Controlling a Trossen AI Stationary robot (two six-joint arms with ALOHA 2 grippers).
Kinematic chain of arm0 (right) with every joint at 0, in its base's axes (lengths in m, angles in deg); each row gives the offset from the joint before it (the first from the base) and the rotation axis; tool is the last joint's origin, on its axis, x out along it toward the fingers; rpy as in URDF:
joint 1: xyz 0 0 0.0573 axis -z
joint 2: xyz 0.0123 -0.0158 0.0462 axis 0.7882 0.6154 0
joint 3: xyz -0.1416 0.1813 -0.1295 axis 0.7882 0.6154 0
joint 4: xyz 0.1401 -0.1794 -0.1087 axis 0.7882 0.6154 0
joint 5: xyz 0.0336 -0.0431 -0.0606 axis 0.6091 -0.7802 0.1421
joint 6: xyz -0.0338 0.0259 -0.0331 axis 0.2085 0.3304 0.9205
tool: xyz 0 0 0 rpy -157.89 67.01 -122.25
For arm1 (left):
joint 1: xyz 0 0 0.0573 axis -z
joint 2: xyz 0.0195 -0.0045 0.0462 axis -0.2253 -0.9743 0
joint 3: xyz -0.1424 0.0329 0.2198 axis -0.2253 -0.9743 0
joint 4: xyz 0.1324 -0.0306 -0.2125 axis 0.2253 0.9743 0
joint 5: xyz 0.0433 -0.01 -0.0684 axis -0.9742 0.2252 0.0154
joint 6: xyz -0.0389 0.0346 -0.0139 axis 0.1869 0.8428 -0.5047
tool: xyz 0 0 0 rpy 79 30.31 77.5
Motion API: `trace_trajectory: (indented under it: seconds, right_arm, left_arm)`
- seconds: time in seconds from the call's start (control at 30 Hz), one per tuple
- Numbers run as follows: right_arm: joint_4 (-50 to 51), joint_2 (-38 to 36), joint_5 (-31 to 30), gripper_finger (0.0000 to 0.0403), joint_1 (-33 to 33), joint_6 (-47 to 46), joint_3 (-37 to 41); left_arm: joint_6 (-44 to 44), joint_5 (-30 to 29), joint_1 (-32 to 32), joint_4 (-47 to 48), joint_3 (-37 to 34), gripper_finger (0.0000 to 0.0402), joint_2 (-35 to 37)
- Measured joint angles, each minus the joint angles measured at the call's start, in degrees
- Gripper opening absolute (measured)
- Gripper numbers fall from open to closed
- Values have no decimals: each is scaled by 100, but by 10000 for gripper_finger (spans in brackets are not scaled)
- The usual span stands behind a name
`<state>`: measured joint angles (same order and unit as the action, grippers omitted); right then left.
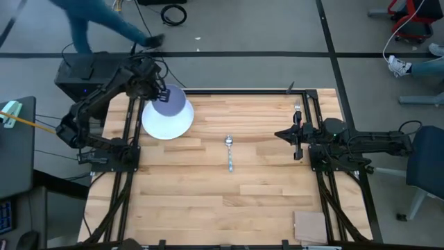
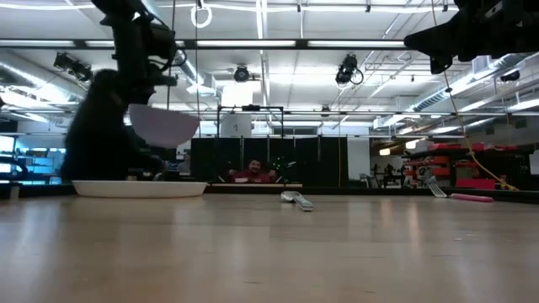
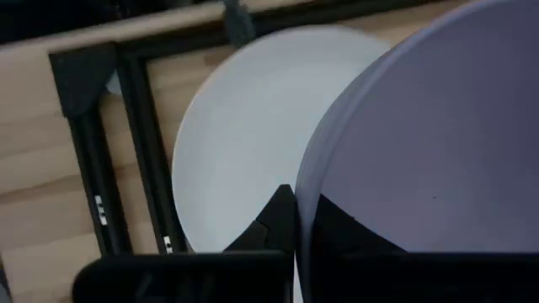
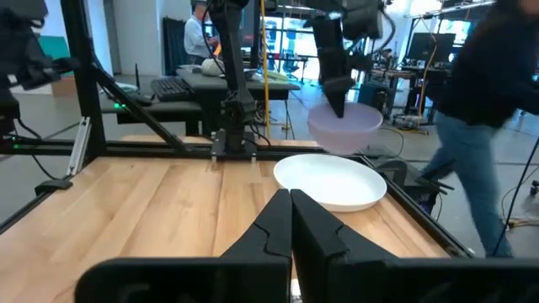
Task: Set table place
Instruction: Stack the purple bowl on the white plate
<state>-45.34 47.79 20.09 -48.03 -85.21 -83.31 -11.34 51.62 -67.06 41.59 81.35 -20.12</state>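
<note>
My left gripper [image 1: 158,92] is clamped on the rim of the lavender bowl [image 1: 171,103], holding it in the air over the white plate [image 1: 166,121]. The low view shows the bowl [image 2: 162,124] tilted and clear of the plate [image 2: 139,188], not touching. In the left wrist view one finger [image 3: 271,220] sits outside the bowl [image 3: 421,143] wall, plate [image 3: 253,126] below. Plate is at about 10 o'clock on the table [image 1: 208,201], just beside the left black rail [image 1: 132,132].

Spoon [image 1: 229,153] lies near table centre, bowl end toward 12 o'clock, well apart from the plate. Fork [image 2: 459,194] lies far right in the low view, red handle flat on the wood.

My right gripper [image 1: 286,134] waits at 3 o'clock, raised above the table, fingers pressed together and holding nothing; the right wrist view shows them [image 4: 290,223] meeting.

Tan pad [image 1: 310,226] at 5 o'clock near the edge. A person [image 1: 104,24] walks past beyond the table at 11 o'clock.
</note>
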Motion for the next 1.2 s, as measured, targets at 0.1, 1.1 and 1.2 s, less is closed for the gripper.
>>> trace_trajectory:
  seconds: [0.1,1.1,1.2]
  right_arm:
    - [2,0,0,6,0,0,0]
    - [21,0,0,5,0,-136,0]
    - [22,0,0,5,0,-136,0]
  left_arm:
    - [11,60,-81,-439,-531,11,-6]
    - [-631,173,-536,-1997,-1784,11,-39]
    - [-751,-5,-454,-2056,-1838,11,-41]
